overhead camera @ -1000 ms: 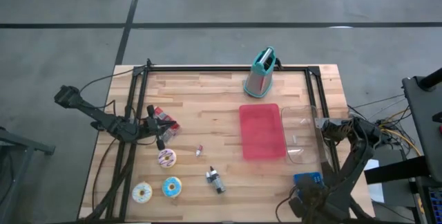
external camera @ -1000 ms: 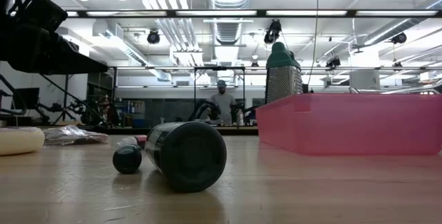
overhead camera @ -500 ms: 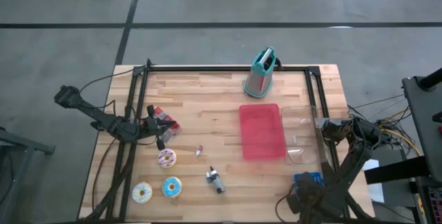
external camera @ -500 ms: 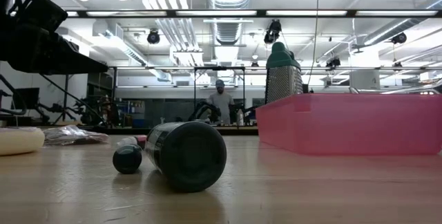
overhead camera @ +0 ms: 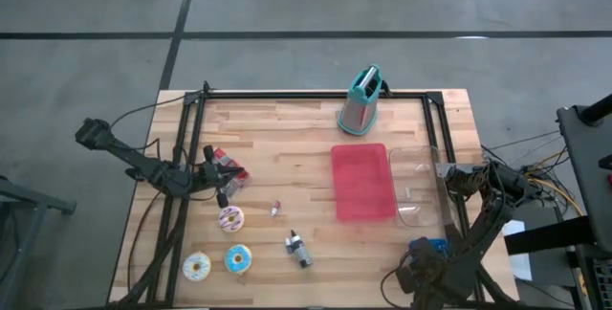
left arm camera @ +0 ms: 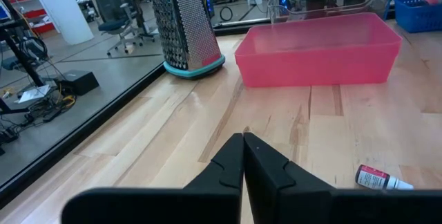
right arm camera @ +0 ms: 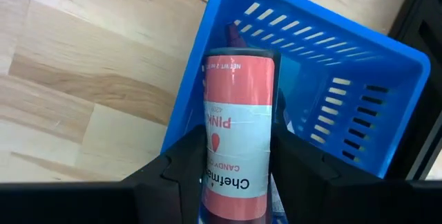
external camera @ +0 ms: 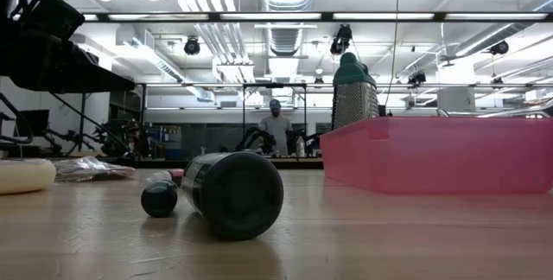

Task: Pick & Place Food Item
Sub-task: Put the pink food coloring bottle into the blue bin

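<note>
The jar (right arm camera: 238, 131), a pink-labelled candy jar, sat between the right gripper (right arm camera: 238, 162) fingers directly over the blue basket (right arm camera: 359, 65) at the table's near right corner. The fingers flanked it on both sides, but whether they gripped it or had let go could not be told. I judged the task to be near its end: the jar had reached the basket and only a clean release and a lift away remained.

The left gripper (left arm camera: 243, 156) was clenched with nothing in it, held well above the wood near the left edge, pointing toward the pink tray (left arm camera: 318, 48) and the grater (left arm camera: 183, 23). A small tube (left arm camera: 382, 179) lay near it. In the high view three donuts (overhead camera: 230, 218) and a dark bottle (overhead camera: 298, 250) lay untouched on the table (overhead camera: 287, 138).

Against the frame a second before, the right arm had shifted a little at the near right corner, so that it covered more of the basket; the left arm and everything else on the table stayed put.
</note>
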`<action>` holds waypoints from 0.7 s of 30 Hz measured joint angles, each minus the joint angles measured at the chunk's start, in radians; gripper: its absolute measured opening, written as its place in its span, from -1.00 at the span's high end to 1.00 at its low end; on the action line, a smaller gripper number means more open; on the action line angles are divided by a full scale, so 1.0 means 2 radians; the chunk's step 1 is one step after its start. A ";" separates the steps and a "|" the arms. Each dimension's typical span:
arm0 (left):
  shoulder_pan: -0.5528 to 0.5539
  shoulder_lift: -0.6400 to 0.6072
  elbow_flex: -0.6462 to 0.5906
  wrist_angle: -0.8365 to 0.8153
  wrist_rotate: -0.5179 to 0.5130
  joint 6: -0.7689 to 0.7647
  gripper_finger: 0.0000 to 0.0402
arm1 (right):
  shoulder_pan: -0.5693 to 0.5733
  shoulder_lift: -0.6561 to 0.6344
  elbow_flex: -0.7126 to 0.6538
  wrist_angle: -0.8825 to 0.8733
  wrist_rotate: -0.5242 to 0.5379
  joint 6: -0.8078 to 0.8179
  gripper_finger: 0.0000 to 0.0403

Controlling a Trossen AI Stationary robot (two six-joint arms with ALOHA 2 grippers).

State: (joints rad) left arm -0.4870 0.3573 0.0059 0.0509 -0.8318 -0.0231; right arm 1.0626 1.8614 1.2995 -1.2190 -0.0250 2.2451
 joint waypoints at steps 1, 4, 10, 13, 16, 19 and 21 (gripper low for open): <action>0.000 0.000 0.000 0.000 0.000 0.000 0.94 | 0.000 0.000 0.000 0.000 0.000 0.000 0.27; 0.000 0.000 0.000 0.000 0.000 0.000 0.94 | 0.000 0.000 0.000 0.001 -0.001 0.000 0.24; 0.000 0.000 0.000 0.000 0.000 0.000 0.94 | 0.000 0.001 0.000 0.002 -0.001 0.000 0.20; 0.000 0.000 0.000 0.000 0.000 0.000 0.94 | 0.000 0.001 0.000 0.001 -0.001 0.000 0.17; 0.000 0.000 0.000 0.000 0.000 0.000 0.94 | 0.000 0.001 0.000 0.001 -0.001 0.000 0.14; 0.000 0.000 0.000 0.000 0.000 0.000 0.94 | 0.000 0.001 0.000 0.001 -0.001 0.000 0.10; 0.000 0.000 0.000 0.000 0.000 0.000 0.94 | 0.000 0.001 0.000 0.001 -0.001 0.000 0.07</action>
State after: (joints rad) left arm -0.4867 0.3573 0.0055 0.0510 -0.8318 -0.0231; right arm 1.0626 1.8626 1.2991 -1.2167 -0.0265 2.2444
